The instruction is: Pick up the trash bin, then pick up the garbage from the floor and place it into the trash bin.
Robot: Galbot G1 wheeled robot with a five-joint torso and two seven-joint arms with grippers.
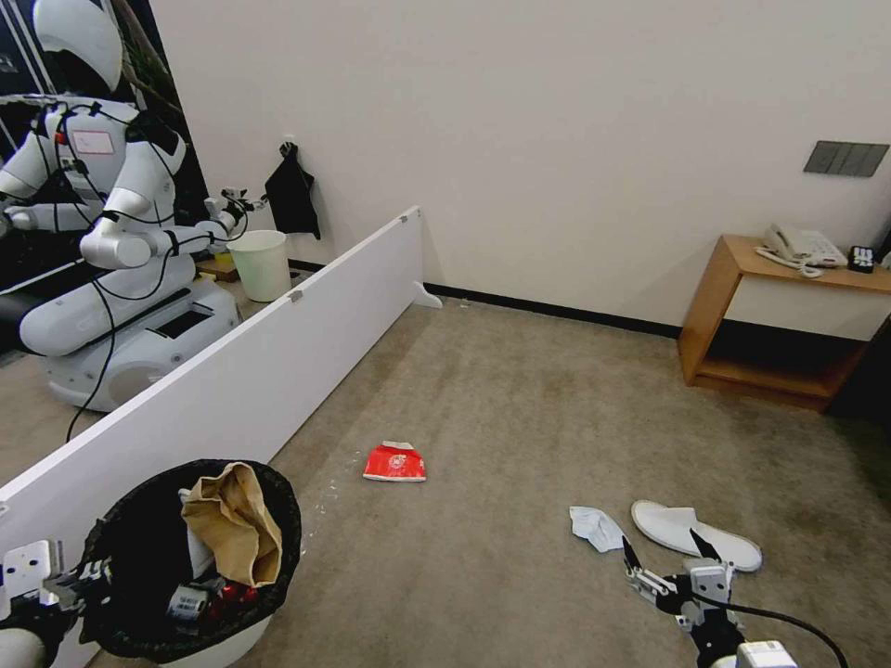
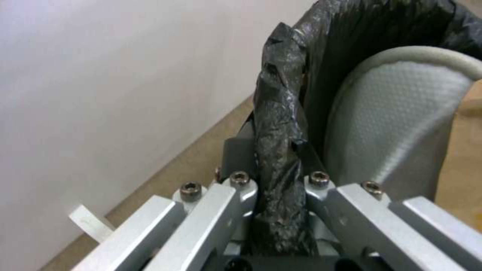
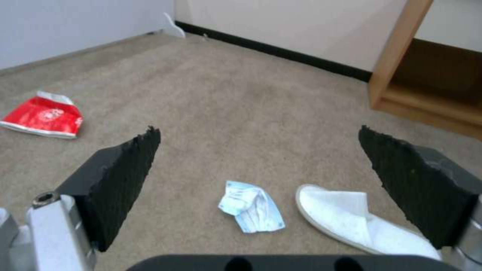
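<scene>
Right gripper point(image 1: 670, 555), jaws wide apart, hangs above the pale-blue tissue point(image 3: 252, 206) with the white slipper point(image 3: 361, 222) just right; a straight descent centred on the tissue should avoid the slipper. Left gripper point(image 2: 273, 195), clamped on the trash bin point(image 1: 200, 557) rim, holds it near left; open floor point(image 1: 520, 417) lies ahead.

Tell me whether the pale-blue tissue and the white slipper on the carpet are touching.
Apart. The right wrist view shows a strip of bare carpet between the tissue and the slipper; the open right gripper hovers above them.
</scene>
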